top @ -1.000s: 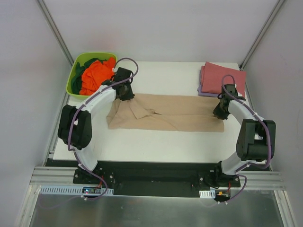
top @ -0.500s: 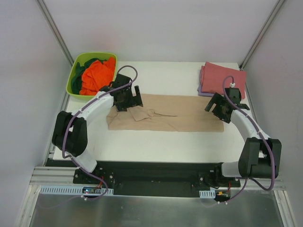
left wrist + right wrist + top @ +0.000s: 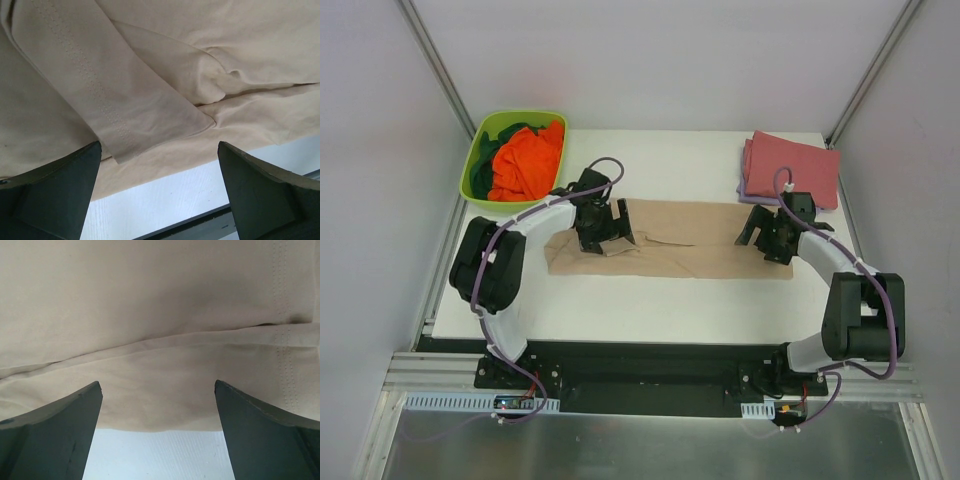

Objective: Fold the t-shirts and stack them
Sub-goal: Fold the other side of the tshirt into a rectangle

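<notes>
My L gripper & R gripper have let go & slid in over the tan t-shirt, jaws apart, empty. It lies flat just below; long fold prob. done.

Tan t-shirt lies folded lengthwise; red t-shirt sits folded.

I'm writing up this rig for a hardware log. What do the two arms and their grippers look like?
The left arm and right arm have white links, bulky black joints and a purple cable running along each. The left gripper and right gripper are black, with dark wedge-shaped fingers. No markings show.
</notes>
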Robot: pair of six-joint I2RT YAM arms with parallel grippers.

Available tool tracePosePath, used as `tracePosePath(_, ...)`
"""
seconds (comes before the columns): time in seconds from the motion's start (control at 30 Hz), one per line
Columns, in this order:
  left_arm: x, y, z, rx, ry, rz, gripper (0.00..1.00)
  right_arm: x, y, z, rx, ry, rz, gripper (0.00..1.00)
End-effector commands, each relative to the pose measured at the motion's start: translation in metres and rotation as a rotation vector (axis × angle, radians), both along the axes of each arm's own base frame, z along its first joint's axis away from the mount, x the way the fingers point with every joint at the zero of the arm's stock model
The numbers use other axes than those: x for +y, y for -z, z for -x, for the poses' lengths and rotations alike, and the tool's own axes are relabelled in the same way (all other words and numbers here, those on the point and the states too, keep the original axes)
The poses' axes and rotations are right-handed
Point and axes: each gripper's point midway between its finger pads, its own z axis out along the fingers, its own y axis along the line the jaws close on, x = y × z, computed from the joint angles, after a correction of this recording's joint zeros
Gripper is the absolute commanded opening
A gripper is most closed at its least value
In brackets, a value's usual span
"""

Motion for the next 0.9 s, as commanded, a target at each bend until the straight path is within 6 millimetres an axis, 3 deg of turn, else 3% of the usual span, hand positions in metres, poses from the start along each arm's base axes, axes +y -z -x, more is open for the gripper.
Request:
tracePosePath(0.0,-0.012,-0.006,-0.011,-0.007,0.006,0.037,0.99,-0.005,-0.001,-0.005,-0.003,-0.006,0.034,0.96)
tracePosePath(0.1,-0.017,-0.006,-0.017,-0.005,0.009,0.05,0.99,-0.006,0.002,-0.005,0.012,-0.005,0.041,0.96)
tracePosePath(0.23,-0.029,-0.026,-0.041,-0.075,0.015,0.082,0.99,-0.009,0.005,-0.003,0.023,-0.002,0.055,0.96)
tracePosePath(0.37,-0.038,-0.05,-0.103,-0.25,-0.022,0.051,0.99,-0.011,0.004,-0.005,0.033,0.009,0.066,0.96)
tracePosePath(0.47,-0.055,-0.064,-0.149,-0.353,0.044,0.058,0.99,-0.013,-0.002,-0.007,0.024,0.005,0.078,0.96)
tracePosePath(0.57,-0.071,-0.083,-0.168,-0.422,0.131,0.091,0.99,-0.013,-0.007,-0.008,0.006,-0.005,0.081,0.96)
tracePosePath(0.67,-0.065,-0.103,-0.158,-0.461,0.153,0.081,0.99,-0.015,-0.012,-0.007,-0.012,-0.015,0.093,0.96)
tracePosePath(0.77,-0.048,-0.107,-0.132,-0.454,0.141,0.049,0.99,-0.013,-0.022,-0.013,-0.057,-0.034,0.091,0.96)
tracePosePath(0.87,-0.032,-0.094,-0.092,-0.39,0.107,0.032,0.99,-0.006,-0.037,-0.027,-0.123,-0.056,0.069,0.96)
